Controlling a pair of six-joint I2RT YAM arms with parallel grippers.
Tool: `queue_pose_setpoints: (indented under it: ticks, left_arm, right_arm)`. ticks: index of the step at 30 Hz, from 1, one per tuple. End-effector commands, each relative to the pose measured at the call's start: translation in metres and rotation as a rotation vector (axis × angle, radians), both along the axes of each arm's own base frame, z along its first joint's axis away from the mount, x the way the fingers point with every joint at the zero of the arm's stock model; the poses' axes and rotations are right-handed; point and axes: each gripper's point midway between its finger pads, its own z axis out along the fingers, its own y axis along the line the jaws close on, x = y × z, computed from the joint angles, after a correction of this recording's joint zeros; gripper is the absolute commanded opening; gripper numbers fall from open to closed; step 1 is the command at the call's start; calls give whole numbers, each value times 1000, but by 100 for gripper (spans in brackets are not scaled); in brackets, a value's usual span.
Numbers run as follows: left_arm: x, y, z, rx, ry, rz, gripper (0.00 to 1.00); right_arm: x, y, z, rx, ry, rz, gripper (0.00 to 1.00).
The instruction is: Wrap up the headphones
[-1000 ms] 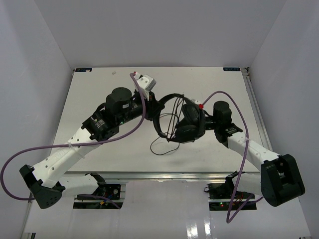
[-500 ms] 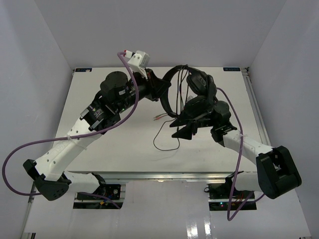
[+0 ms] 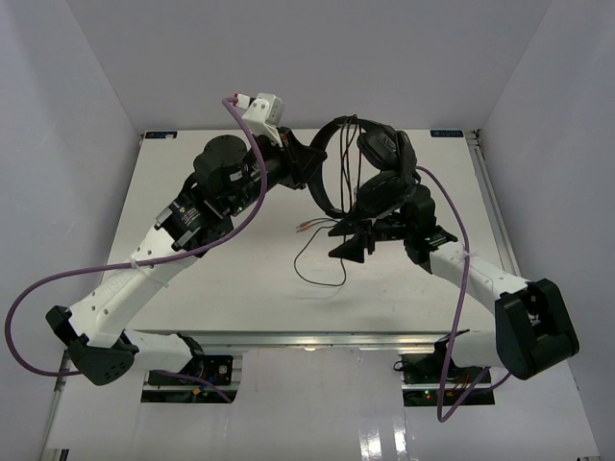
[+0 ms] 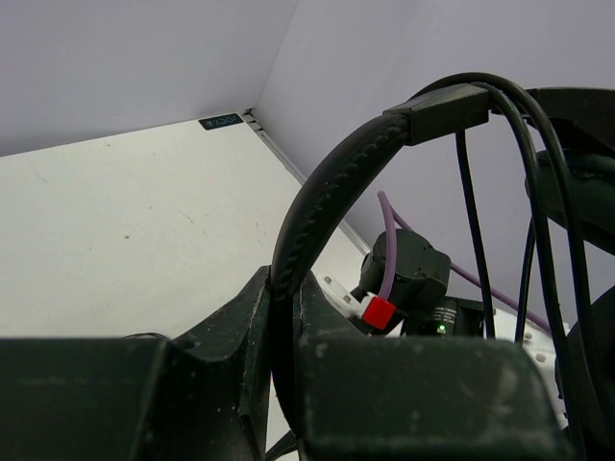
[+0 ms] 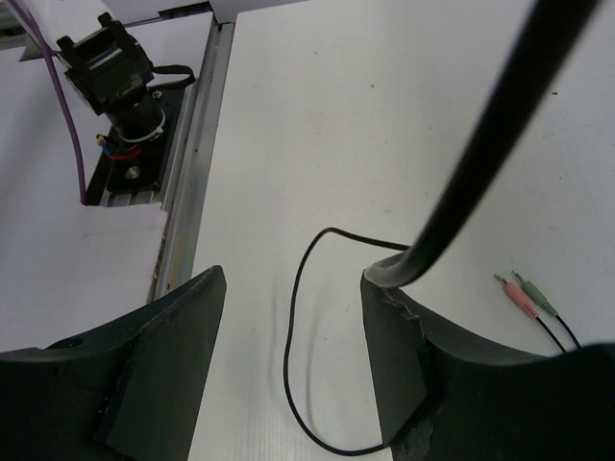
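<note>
Aloft, black headphones [image 3: 384,149] trail a thin looping cord [image 5: 287,336].

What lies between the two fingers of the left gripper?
The padded headband of the headphones passes between them, and the left gripper is shut on it. The left wrist view shows this most plainly.

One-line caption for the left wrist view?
Left fingers clamp the headphones by the headband, cord draped over it, white table beyond.
</note>
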Motion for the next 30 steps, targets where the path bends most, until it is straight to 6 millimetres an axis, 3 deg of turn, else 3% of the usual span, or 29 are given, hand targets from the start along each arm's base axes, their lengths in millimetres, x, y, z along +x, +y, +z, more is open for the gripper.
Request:
queue_pose_setpoints:
  ticks: [1,8,17,21,27,30]
  left_arm:
    - [-4,17,43,-96,-67,58,0]
    - [-1,24,48,-113,-68,97,0]
    - [-3,24,55,-143,-66,90,0]
    - [-3,24,62,-166,-74,94,0]
    - [-3,25,71,-199,-78,94,0]
    - [-4,26,75,-211,-81,96,0]
  right_arm:
    - [-1,-9,-8,-76,-95,-28,65]
    - [18,-13,-15,-102,-43,-166,64]
    - [27,13,16,81,76,-151,73]
    - [31,23,35,172,47,-132,77]
    - [43,35,51,297,32,-113,76]
    - [39,39,56,352,2,-73,75]
